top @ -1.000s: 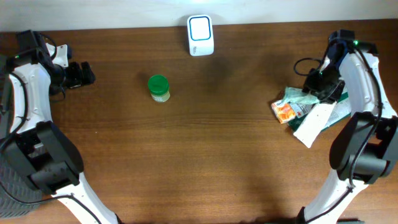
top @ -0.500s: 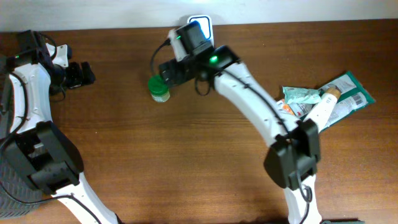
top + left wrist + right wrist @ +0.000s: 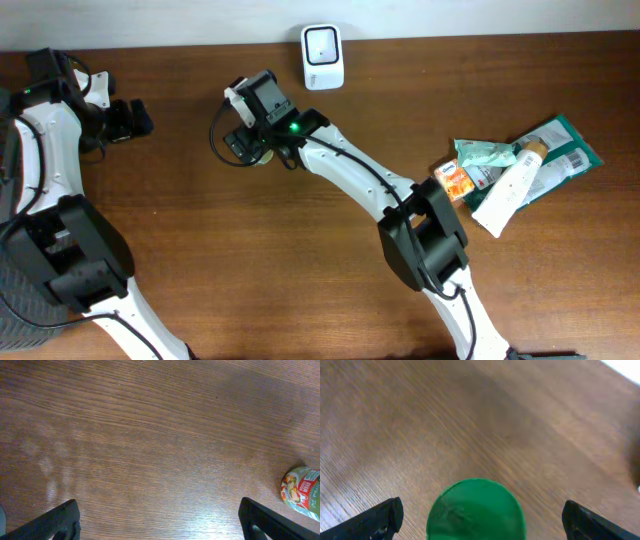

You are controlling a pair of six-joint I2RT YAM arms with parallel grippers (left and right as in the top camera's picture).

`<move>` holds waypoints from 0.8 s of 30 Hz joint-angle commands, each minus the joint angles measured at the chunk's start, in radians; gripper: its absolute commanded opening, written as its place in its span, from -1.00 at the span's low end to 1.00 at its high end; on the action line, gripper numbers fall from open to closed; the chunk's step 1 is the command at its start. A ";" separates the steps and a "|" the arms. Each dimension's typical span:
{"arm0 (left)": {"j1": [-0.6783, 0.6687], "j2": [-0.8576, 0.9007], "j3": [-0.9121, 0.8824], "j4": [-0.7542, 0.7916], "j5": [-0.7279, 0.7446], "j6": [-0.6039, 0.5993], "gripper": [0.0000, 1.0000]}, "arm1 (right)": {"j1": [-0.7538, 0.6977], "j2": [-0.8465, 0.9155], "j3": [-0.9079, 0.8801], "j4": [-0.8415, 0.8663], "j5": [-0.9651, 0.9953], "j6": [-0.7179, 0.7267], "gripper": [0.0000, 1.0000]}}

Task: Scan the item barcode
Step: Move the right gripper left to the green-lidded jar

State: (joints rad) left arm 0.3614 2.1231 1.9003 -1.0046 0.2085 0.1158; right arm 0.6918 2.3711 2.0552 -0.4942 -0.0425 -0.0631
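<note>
Right claw (image 3: 480,510) spread wide above jar (image 3: 476,506) - jaws flank green lid, no contact, lined up for grasp. Jar upright on worktop (image 3: 300,260), near scanner (image 3: 323,57). Left claw (image 3: 138,119) spread, empty - parked aside.

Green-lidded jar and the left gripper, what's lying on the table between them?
Nothing. In the left wrist view only bare wood of the table lies between the left gripper and the jar.
</note>
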 commanded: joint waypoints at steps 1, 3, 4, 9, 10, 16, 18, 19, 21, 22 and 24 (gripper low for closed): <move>0.014 0.005 0.010 0.000 -0.008 0.002 0.98 | 0.003 0.034 0.013 0.008 -0.051 -0.007 0.97; 0.014 0.005 0.010 0.000 -0.008 0.002 0.98 | 0.002 0.054 0.013 0.007 -0.013 0.001 0.99; 0.014 0.005 0.010 0.000 -0.007 0.002 0.98 | 0.002 0.060 0.013 0.000 -0.005 0.000 0.95; 0.014 0.005 0.010 0.000 -0.008 0.002 0.98 | 0.001 0.060 0.013 0.003 0.063 0.000 0.46; 0.014 0.005 0.010 0.000 -0.008 0.002 0.98 | 0.001 0.060 0.013 0.003 0.063 0.000 0.36; 0.014 0.005 0.010 0.000 -0.008 0.002 0.98 | -0.001 -0.028 0.014 -0.100 0.064 0.000 0.20; 0.014 0.005 0.010 0.000 -0.007 0.002 0.98 | -0.016 -0.102 0.014 -0.211 0.063 -0.001 0.19; 0.014 0.005 0.010 0.000 -0.007 0.002 0.98 | -0.029 -0.136 0.014 -0.275 0.063 -0.001 0.19; 0.014 0.005 0.010 0.000 -0.008 0.002 0.98 | -0.061 -0.180 0.014 -0.394 0.062 -0.012 0.18; 0.014 0.005 0.010 0.000 -0.007 0.002 0.99 | -0.080 -0.190 0.014 -0.447 0.063 -0.012 0.18; 0.014 0.005 0.010 0.000 -0.007 0.002 0.98 | -0.121 -0.194 0.014 -0.527 0.055 -0.012 0.18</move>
State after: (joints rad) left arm 0.3614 2.1231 1.9003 -1.0046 0.2085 0.1158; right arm 0.6228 2.2295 2.0590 -0.9741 0.0071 -0.0673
